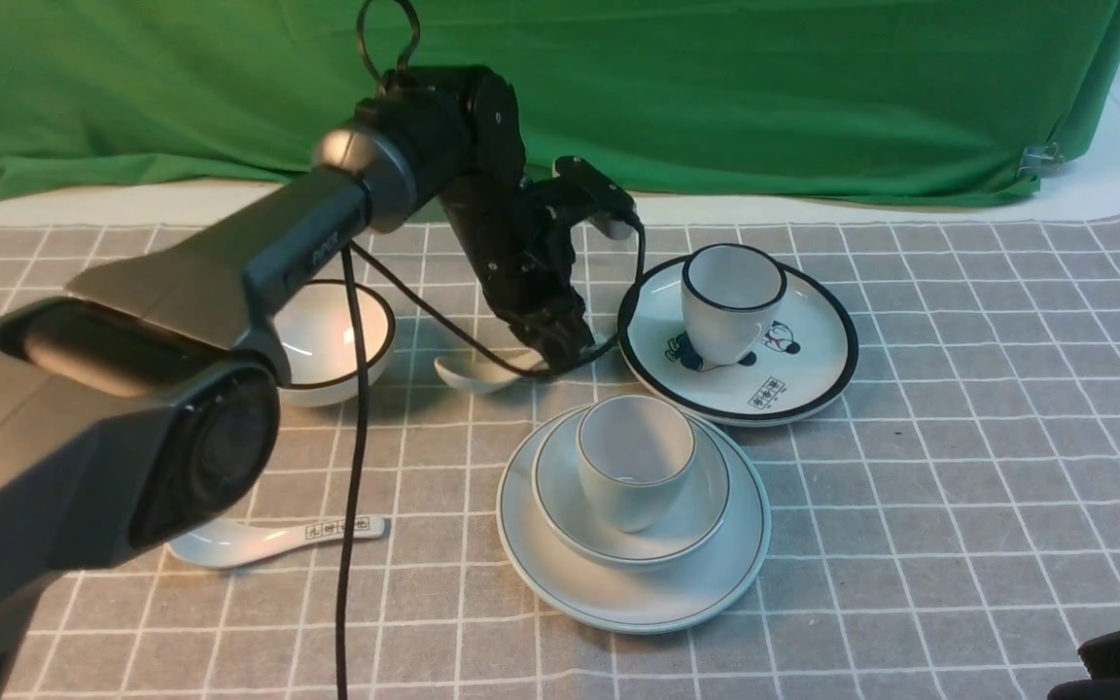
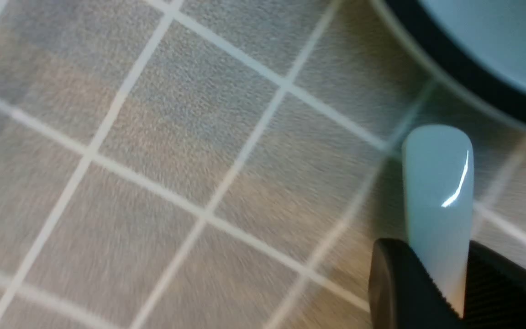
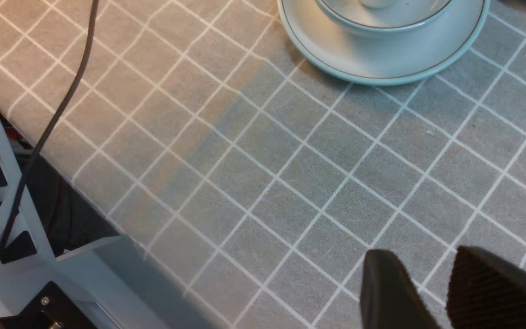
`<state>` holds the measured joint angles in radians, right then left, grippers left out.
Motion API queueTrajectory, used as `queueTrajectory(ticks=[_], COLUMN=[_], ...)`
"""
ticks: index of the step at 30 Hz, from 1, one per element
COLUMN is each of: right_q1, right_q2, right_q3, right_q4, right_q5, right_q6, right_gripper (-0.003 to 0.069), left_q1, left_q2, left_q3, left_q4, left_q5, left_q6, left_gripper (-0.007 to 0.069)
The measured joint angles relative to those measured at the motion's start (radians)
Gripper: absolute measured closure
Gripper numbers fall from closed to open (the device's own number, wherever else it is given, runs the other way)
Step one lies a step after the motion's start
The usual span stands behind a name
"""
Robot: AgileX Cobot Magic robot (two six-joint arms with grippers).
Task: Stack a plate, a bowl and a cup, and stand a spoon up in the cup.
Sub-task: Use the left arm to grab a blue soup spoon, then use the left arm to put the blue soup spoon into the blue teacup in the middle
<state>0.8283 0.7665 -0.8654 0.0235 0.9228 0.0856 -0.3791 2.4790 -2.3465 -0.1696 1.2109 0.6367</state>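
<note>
Plainly, the left gripper [image 2: 445, 278] pinches the spoon [image 2: 436, 183] by its handle.

Cloth [image 1: 959, 506] w/ pale plate [image 1: 618, 598], marked spoon [image 1: 268, 540].

grey white-checked tablecloth [image 1: 959, 437]; green backdrop [image 1: 716, 87]; pale bluish plate [image 1: 618, 598], thin dark rim; white spoon [image 1: 472, 374].

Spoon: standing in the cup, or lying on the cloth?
Neither. The spoon is tilted beyond the cup, which is empty; the left gripper grips its handle.
</note>
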Motion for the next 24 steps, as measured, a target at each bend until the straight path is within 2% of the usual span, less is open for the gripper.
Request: queueTrajectory(ticks=[4,7,12,13,16,19,20,24], right_q1=[0.000,0.000,0.000,0.000,0.000,0.000,0.000,0.000], right_q2=[0.000,0.000,0.000,0.000,0.000,0.000,0.000,0.000], right_q3=[0.000,0.000,0.000,0.000,0.000,0.000,0.000,0.000], right_q4=[0.000,0.000,0.000,0.000,0.000,0.000,0.000,0.000], right_q5=[0.000,0.001,0.001,0.001,0.000,-0.008,-0.014,-0.049], right_q6=[0.000,-0.004,-0.013,-0.014,-0.013,-0.013,-0.013,-0.013], right_gripper=[0.0418,0.0418,0.0418,0.0418,0.0421,0.0426,0.0426,0.0426], left_q1=[-0.001,-0.007,-0.056,-0.060,-0.112,-0.191,-0.217,-0.303], left_q2=[-0.139,-0.361,-0.599,-0.609,-0.763,-0.946,-0.984,-1.024], left_q3=[0.043,0.182,0.489,0.506,0.779,1.154,1.266,1.472], left_q4=[-0.019,-0.116,-0.193,-0.193,-0.204,-0.251,-0.272,-0.280], left_q5=[-0.003,-0.016,-0.216,-0.216,-0.418,-0.856,-1.054,-1.524], left_q6=[-0.071,-0.068,-0.059,-0.059,-0.050,-0.019,-0.010,-0.058], left_gripper=[0.0517,0.0517,0.0517,0.0517,0.0517,0.0517,0.0517,0.0517])
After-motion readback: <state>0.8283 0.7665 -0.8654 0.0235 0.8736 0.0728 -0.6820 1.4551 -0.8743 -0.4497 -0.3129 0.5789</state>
